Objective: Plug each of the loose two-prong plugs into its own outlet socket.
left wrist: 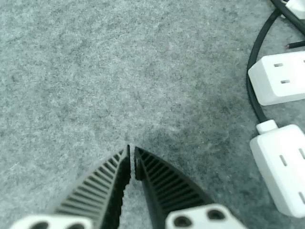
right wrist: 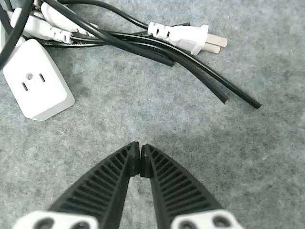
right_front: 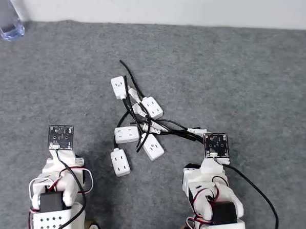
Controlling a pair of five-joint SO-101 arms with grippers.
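Grey carpeted table [right_front: 257, 79] bears white outlet sockets [right_front: 126, 134] (black cords [right wrist: 143, 45] tangled)

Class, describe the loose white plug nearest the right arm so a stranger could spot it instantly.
Start at the cluster of white sockets and black cables mid-table. On its edge facing the right end effector lies a white plug. Unlike the boxy slotted sockets, it is slim, with two bare prongs.

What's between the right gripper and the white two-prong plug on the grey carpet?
In the right wrist view, ahead of the shut right gripper comes bare grey carpet, then black cables crossing just short of the white two-prong plug.
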